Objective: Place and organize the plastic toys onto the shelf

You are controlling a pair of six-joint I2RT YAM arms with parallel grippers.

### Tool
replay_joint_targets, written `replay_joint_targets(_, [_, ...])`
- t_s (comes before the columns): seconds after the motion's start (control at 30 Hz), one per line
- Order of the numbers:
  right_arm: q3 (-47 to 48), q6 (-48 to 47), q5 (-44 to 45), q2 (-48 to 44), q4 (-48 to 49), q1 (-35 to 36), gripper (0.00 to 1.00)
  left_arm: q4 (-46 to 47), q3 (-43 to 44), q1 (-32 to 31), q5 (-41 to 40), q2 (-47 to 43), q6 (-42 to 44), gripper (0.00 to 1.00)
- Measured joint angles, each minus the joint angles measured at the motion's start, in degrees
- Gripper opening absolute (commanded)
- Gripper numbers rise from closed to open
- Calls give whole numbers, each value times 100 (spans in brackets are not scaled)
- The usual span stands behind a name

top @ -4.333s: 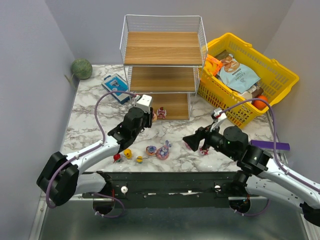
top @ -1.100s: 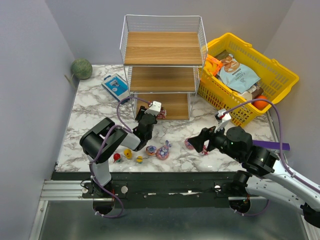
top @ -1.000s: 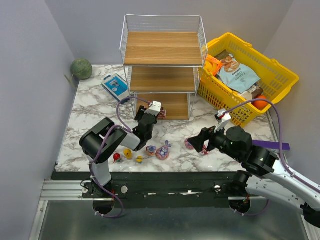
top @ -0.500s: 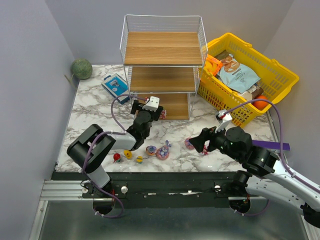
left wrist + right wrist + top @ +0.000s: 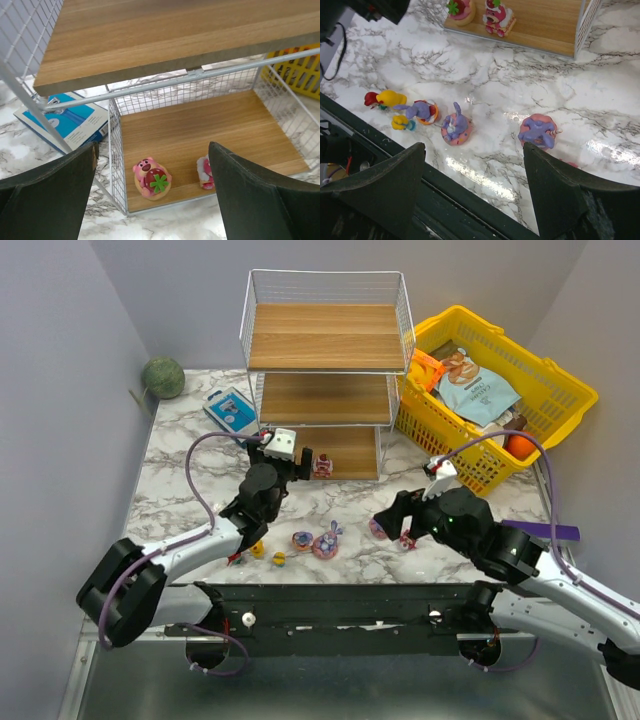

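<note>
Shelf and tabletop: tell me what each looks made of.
Shelf: light wood-grain boards, matte, possibly laminate, in white-coated wire mesh, likely metal. Tabletop: white with grey veining and glossy glare, so marble or a marble-look surface.

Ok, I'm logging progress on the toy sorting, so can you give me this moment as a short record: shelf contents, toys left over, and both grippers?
shelf, bottom tier: pink bear toy and second pink toy, near the front edge
upper tiers: no toys visible
table: toys clustered near the front edge, including purple bunny-eared toy, purple toy on a pink base and red-and-yellow toy
left gripper: open, holding nothing, facing the bottom tier
right gripper: open, holding nothing, above the table toys
</note>
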Motion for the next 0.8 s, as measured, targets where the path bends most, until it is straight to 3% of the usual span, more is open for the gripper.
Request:
replay_joint_targets(0.4, [271, 87, 142, 715, -72, 0, 86, -2535, 79, 33, 164, -1987, -1303, 99])
replay_joint_targets(0.8, [944, -13, 72, 1980, 138, 540, 84, -5233, 1532, 407, 173, -2277, -2022, 95])
